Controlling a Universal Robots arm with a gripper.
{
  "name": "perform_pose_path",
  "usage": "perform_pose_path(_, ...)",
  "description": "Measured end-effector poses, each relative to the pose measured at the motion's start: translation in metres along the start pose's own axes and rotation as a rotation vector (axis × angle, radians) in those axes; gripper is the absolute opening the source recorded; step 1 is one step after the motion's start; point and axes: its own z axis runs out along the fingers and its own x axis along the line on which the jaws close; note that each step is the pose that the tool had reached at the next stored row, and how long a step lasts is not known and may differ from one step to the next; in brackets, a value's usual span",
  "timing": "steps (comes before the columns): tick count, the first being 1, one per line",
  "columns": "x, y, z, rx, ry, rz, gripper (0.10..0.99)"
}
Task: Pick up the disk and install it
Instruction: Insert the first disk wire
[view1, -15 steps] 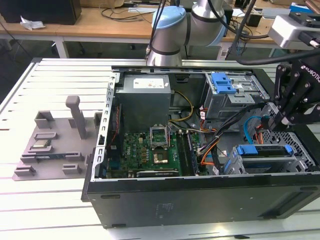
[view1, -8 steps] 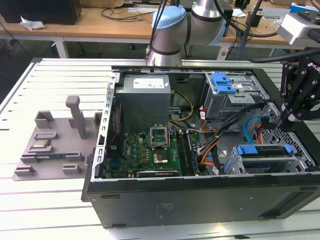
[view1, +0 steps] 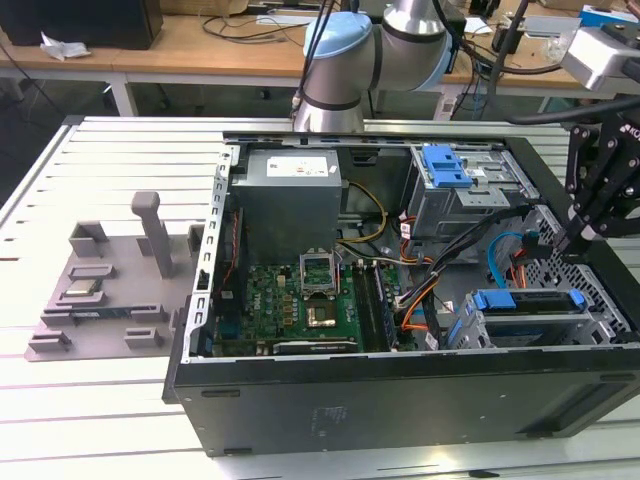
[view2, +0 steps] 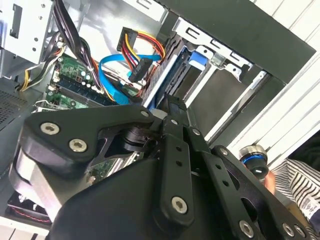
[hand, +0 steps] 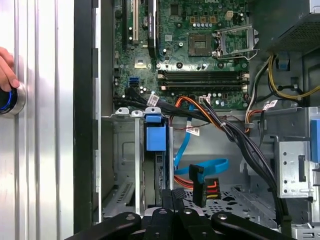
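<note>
Gripper (view1: 578, 243) hovers above the disk (view1: 527, 312) seated in the case's (view1: 400, 400) bay; its fingers are shut.

The computer case (view1: 400, 400) is lying open on the slatted table (view1: 100, 420), filling the frame's centre and right. The disk (view1: 528, 305) is sitting in the case's lower-right bay. The gripper (view1: 578, 238) is hanging above it at the right edge. The parts tray (view1: 100, 300) is resting left of the case.

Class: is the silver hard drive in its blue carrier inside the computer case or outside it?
Inside: the silver hard drive in its blue carrier sits in the grey metal bay within the black computer case.
</note>
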Motion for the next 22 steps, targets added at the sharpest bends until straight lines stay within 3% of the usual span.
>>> perform_pose_path(5,-0.0040,-0.0013,0.0079,0.000,0.0007,0.000,0.106)
perform_pose_path(12,-0.0217,-0.0082,0.0113,0.000,0.0070,0.000,0.106)
perform_pose_path(18,-0.0219,-0.0082,0.0114,0.000,0.0071,0.000,0.106)
perform_pose_path(21,-0.0219,-0.0082,0.0115,0.000,0.0070,0.000,0.302)
perform_pose_path(22,-0.0219,-0.0082,0.0115,0.000,0.0071,0.000,0.302)
